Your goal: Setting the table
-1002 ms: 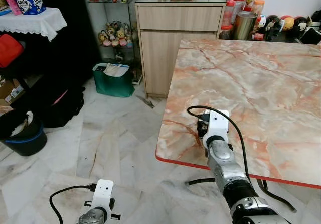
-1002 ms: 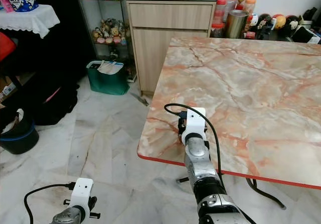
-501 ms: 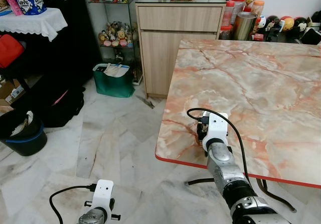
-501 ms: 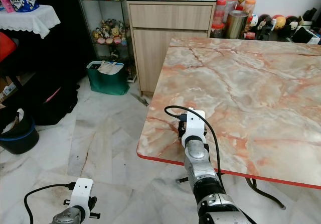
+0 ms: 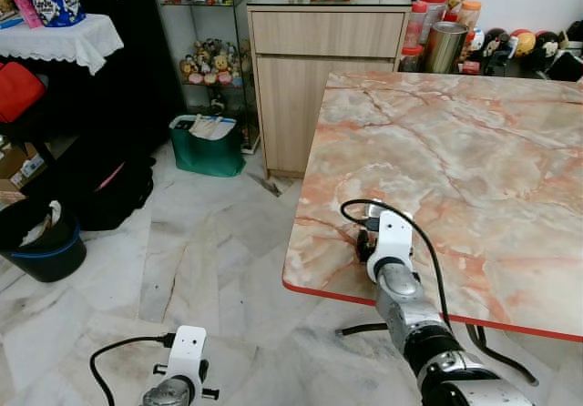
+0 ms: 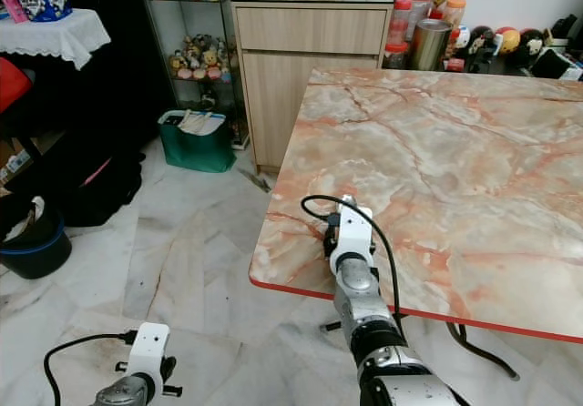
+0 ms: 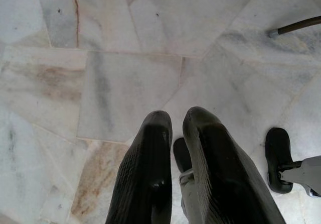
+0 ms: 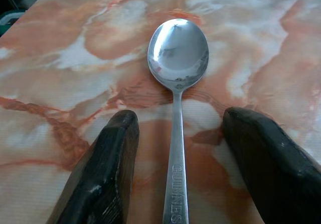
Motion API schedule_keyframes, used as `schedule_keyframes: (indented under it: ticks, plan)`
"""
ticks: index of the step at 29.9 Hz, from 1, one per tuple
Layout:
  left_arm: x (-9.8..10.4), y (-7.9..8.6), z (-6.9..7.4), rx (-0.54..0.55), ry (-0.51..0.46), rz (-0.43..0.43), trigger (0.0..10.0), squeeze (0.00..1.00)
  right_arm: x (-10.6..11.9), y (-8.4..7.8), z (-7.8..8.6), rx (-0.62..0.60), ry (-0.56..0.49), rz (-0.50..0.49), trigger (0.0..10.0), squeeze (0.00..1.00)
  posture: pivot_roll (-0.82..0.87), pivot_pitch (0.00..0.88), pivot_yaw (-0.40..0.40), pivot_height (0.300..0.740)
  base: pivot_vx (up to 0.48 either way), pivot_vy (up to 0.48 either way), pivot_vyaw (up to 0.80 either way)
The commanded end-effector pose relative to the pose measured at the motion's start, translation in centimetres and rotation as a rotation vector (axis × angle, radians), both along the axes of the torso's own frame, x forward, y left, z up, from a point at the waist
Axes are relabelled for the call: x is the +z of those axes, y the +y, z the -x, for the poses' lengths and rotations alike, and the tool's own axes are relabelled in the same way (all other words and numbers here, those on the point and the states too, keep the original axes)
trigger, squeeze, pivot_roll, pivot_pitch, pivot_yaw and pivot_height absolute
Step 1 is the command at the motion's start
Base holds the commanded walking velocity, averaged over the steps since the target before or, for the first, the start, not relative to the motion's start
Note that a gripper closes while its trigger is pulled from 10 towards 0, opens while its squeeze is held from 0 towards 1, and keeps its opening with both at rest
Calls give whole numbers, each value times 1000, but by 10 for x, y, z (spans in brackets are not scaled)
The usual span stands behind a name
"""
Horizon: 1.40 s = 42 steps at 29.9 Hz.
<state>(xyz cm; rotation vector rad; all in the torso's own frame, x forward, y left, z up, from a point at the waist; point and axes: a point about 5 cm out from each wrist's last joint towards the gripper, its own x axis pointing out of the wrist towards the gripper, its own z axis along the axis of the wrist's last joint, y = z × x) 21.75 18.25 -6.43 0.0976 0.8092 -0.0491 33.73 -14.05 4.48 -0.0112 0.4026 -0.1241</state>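
Note:
A steel spoon [image 8: 178, 50] lies flat on the pink marble table [image 5: 455, 151], bowl pointing away from my right gripper [image 8: 180, 116]. That gripper is open, one black finger [image 8: 113, 148] on each side of the handle, neither touching it. In the eye views my right wrist [image 5: 392, 242] is low over the table's near left part, hiding the spoon. My left gripper [image 7: 175, 116] hangs idle over the floor tiles, fingers shut on nothing.
The table's red near edge [image 5: 337, 292] runs just under my right forearm. Jars and a tin [image 5: 442, 33] stand at the table's far side. A wooden cabinet [image 5: 305, 69], a green bin [image 5: 207, 144] and a black bucket [image 5: 41, 242] stand to the left.
My right wrist has come down a little toward the table. The left arm has not moved.

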Motion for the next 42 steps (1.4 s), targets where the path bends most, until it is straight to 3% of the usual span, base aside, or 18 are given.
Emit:
schedule_keyframes:
  ticks: [1,2,42]
  plan:
    - [-2,0,3,-5,24,0,10000,0,-3,2,1,-3,23,-16,5686,0,-30,0,27,740,0,0,0]
    - [-2,0,3,-6,25,1,10000,0,-3,2,1,-1,22,-17,0,0,-30,0,27,740,0,0,0]
    - [-3,-6,3,-25,41,22,10000,0,1,5,-2,24,-6,-12,0,0,-29,0,26,740,0,0,0]
